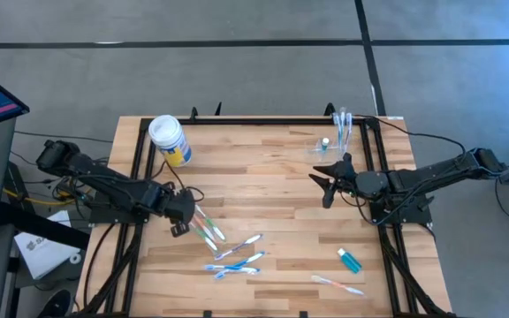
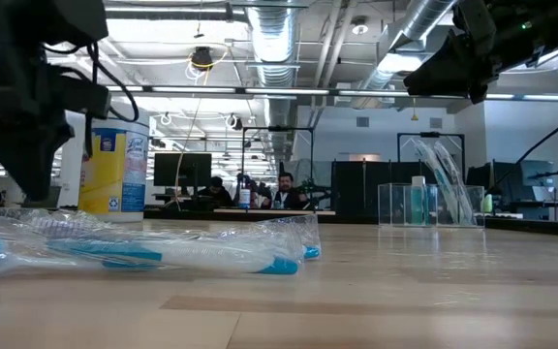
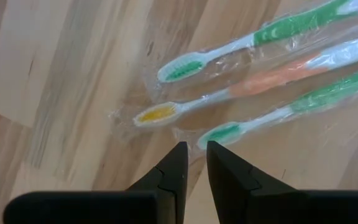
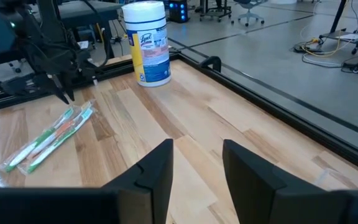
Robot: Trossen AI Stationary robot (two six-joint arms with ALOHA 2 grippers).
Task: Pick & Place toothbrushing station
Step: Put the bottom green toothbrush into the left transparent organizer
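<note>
Three wrapped toothbrushes [image 3: 253,74] under my left gripper [image 3: 193,163], jaws nearly together, holding nothing. Right gripper [image 4: 196,163] spread, empty. Clear cup [image 1: 341,132] at the far-right corner looks light and slippery; I'd grab its rim.

High view: looking straight down, taking in whole table [image 1: 272,177] and both arms. Low view: sitting at tabletop height, facing level across table into room behind. Left wrist view: hanging close above wrapped toothbrushes [image 3: 253,81], looking down past own fingers. Right wrist view: looking across table toward canister [image 4: 146,42]. Canister showing in high, low, right wrist views.
</note>
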